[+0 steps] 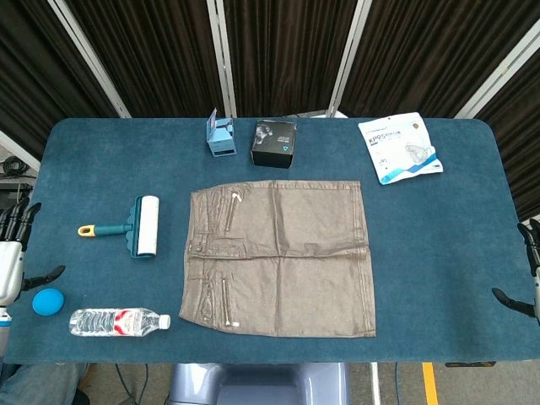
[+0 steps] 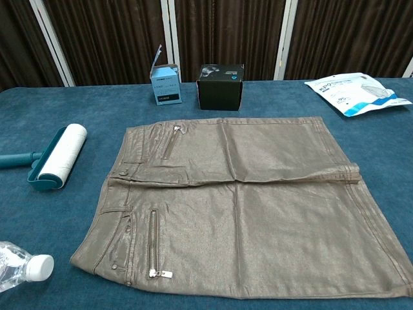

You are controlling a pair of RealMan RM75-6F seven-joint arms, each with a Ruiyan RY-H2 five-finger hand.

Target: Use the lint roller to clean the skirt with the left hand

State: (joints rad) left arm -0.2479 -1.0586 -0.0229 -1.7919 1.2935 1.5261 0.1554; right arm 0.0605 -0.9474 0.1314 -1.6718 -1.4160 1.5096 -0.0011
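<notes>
A brown skirt (image 1: 281,256) (image 2: 242,200) lies flat in the middle of the blue table, waistband and zips toward the left. The lint roller (image 1: 135,224) (image 2: 53,157), white roll on a teal frame with a yellow-tipped handle, lies on the table left of the skirt. My left hand (image 1: 15,245) hangs at the far left edge of the head view, fingers apart, holding nothing, well left of the roller. At the far right edge my right hand (image 1: 528,274) shows only in part, fingers spread and empty. Neither hand appears in the chest view.
A water bottle (image 1: 118,321) (image 2: 19,268) and a blue ball (image 1: 48,301) lie at the front left. A small blue box (image 1: 222,136) (image 2: 165,84), a black box (image 1: 274,143) (image 2: 221,86) and a mask packet (image 1: 398,148) (image 2: 356,93) sit along the back.
</notes>
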